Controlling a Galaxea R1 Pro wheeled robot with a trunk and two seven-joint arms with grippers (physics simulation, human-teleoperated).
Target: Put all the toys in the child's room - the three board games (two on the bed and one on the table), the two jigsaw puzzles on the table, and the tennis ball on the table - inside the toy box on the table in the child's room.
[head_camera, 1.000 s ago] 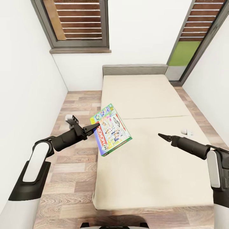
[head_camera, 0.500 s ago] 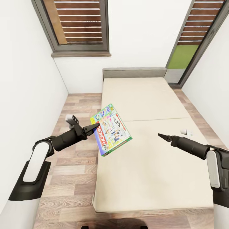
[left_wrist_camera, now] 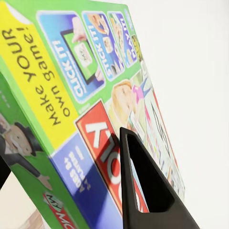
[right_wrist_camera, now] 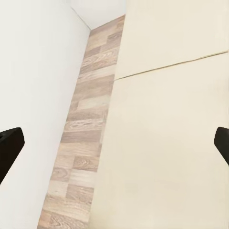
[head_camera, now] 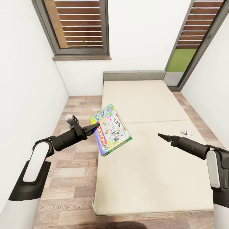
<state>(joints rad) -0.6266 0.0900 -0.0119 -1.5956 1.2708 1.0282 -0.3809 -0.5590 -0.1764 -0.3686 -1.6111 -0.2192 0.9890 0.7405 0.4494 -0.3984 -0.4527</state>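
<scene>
- Board game [head_camera: 112, 128] pinched at one edge by left end effector [head_camera: 92, 128], carried tilted in the air above the bed's near-left side, over the seam between mattress and wood floor [head_camera: 73, 165].
- In the left wrist view, one dark finger [left_wrist_camera: 148, 191] pressed flat against the printed lid of the board game [left_wrist_camera: 95, 105]; grasp clenched on the box.
- Right end effector [head_camera: 162, 136] hovering empty over the bed [head_camera: 152, 165]; from the head view it looks drawn to a point, yet the right wrist view shows the two fingertips [right_wrist_camera: 9, 145] far apart at the picture's edges, so released and wide.
- Small white item [head_camera: 186, 131] seen against the mattress near the right gripper; part of the right arm itself.
- Handling, as a judgement: a thin cardboard box, light and stiff, with glossy faces likely to slip; held by an edge, prone to swing or pivot in the grip.
- Safer hold probably deeper across the flat faces, nearer the middle of a long side, rather than at a corner.
- Toy box and desk yet to be reached; box likely to need levelling before lowering in.
</scene>
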